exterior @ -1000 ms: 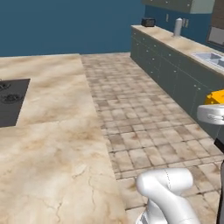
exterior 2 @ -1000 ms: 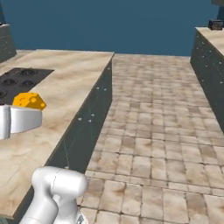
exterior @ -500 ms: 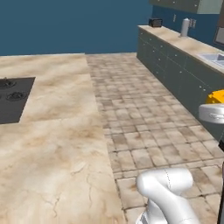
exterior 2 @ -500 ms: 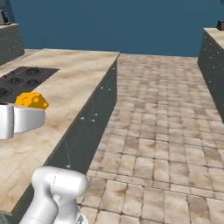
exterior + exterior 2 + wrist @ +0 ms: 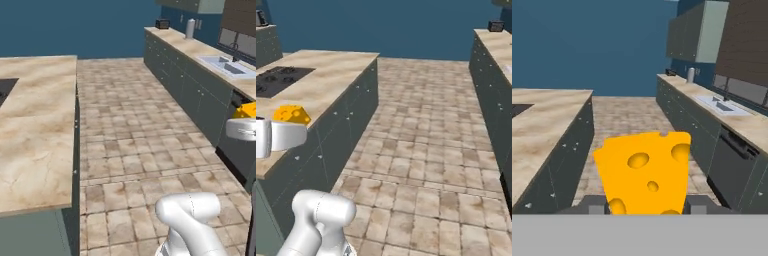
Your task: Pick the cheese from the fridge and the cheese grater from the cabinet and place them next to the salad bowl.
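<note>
Gripper clamped on the cheese: in the hand view the yellow-orange wedge with holes stands between the two dark finger tips, one low on each side of it, broad face toward the camera. Jaws partly closed, pressed against the wedge's sides.

Hand pose: held level, pointing forward down the kitchen aisle, well above the tiled floor. Right base view shows the white hand at the left edge with the cheese sticking out above its front end, seen against the island counter. Left base view shows the same white hand at the right edge, a sliver of the cheese above it, cut by the frame. Arm's white elbow joint bulges at the bottom of the left base view and at in the right base view, so the arm is folded low with the hand carried out in front.

Cheese is off every surface, in the air, over the aisle side of the scene.

Surroundings: marble-look island counter on the left with a black cooktop set in it; long wall counter on the right with a sink, a dark toaster-like box and a pale upright canister at its far end. Grey-green upper cabinets above that counter in the hand view. Blue wall behind.
</note>
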Robot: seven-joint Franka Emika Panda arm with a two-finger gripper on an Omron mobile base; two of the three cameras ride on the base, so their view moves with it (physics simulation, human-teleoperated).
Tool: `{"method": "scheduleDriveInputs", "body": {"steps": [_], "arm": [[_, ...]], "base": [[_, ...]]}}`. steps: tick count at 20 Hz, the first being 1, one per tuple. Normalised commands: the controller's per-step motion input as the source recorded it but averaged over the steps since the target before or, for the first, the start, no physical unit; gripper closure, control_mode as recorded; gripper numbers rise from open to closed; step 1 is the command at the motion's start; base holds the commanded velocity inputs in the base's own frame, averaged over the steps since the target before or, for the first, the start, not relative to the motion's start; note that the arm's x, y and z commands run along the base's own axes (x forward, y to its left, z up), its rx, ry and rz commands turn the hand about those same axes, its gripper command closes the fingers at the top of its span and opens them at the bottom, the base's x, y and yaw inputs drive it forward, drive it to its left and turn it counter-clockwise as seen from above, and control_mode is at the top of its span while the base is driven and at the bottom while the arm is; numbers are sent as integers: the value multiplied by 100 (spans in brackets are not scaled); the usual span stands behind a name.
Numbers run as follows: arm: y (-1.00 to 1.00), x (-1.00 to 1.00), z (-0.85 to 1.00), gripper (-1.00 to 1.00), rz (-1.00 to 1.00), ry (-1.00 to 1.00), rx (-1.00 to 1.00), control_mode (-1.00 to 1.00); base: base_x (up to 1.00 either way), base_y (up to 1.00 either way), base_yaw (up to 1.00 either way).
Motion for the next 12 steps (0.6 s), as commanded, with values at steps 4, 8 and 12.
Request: {"method": "scheduleDriveInputs", "body": {"steps": [4, 8, 12], "arm": [[0, 0, 0, 100, 0, 0, 0, 100], [0, 0, 0, 100, 0, 0, 0, 100], [0, 0, 0, 100, 0, 0, 0, 100]], "base": [[-100, 50, 23], [-79, 100, 55], [-50, 100, 70]]}}
